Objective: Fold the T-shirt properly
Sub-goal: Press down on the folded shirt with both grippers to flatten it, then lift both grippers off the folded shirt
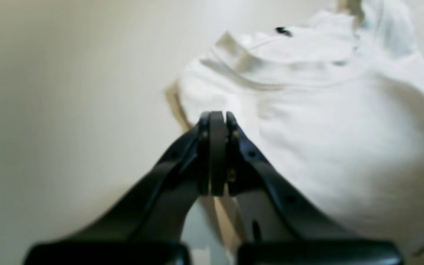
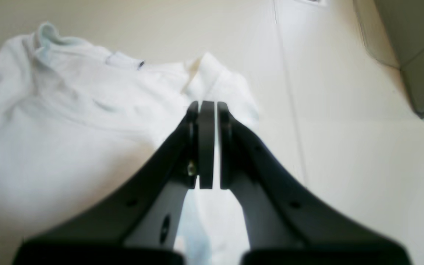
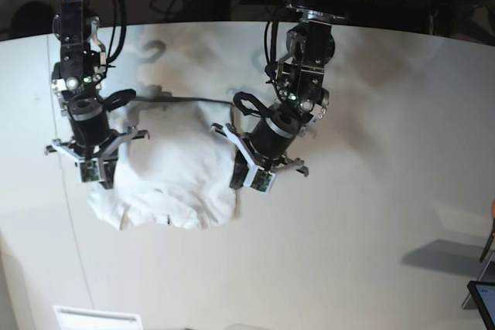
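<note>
On the pale tabletop (image 3: 371, 191), your left claw (image 1: 217, 121) and right claw (image 2: 207, 110) hover pressed together over opposite edges of the wrinkled white cotton T-shirt (image 3: 178, 171), apparently positioned for folding.

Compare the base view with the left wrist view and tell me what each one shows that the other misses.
Only the base view shows both arms at once: the right gripper at one side of the T-shirt, the left gripper at the other, plus the whole table and the cables behind it. Only the left wrist view shows the left gripper's jaws pressed together up close, near the shirt's edge, and a small dark neck label. Both show the white shirt lying wrinkled on the pale table beside the left gripper.
</note>
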Motion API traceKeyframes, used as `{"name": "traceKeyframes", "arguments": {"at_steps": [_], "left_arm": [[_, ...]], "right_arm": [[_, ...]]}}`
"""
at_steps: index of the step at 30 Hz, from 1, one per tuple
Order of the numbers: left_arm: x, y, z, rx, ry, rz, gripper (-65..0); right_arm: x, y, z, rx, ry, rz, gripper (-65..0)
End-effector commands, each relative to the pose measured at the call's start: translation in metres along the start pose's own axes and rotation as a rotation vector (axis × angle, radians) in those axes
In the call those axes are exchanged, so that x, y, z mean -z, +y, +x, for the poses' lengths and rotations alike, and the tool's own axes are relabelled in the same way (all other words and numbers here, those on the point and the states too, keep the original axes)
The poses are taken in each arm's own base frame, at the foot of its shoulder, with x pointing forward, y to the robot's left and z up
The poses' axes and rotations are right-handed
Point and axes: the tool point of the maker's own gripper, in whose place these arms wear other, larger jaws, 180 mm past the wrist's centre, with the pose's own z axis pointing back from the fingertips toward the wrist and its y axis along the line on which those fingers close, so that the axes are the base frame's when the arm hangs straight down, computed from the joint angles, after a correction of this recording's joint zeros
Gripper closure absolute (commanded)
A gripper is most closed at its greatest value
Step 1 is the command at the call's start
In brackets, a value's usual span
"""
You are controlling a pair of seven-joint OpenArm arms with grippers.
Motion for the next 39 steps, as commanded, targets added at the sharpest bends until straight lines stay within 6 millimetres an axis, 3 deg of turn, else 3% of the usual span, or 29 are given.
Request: {"name": "traceKeyframes", "arguments": {"at_steps": [1,5,10,17,27,39], "left_arm": [[-0.001,-0.008,0.021,0.002,-0.066,-0.019,0.0],[-0.014,-0.006,0.017,-0.003,-0.066,0.0,0.0],[-0.032,0.037,-0.001,-0.02,-0.031,0.109,0.0],[-0.052,0.092,-0.015,0.015,0.008,0.22,0.0],[-0.086,0.15,-0.032,-0.002,0.042,0.369,0.0],[-0.095,0.159,-0.041,0.0,0.064,0.389,0.0]], "right_arm": [[0.001,-0.004,0.015,0.003,-0.053,-0.019,-1.7],[0.004,0.005,-0.009,0.033,0.009,-0.007,-1.7],[0.009,0.015,-0.04,0.063,0.086,0.004,-1.7],[0.011,0.02,-0.059,0.072,0.135,0.013,-1.7],[0.011,0.073,-0.073,0.041,0.149,0.139,-1.7],[0.002,0.1,-0.074,0.08,0.154,0.175,-1.7]]}}
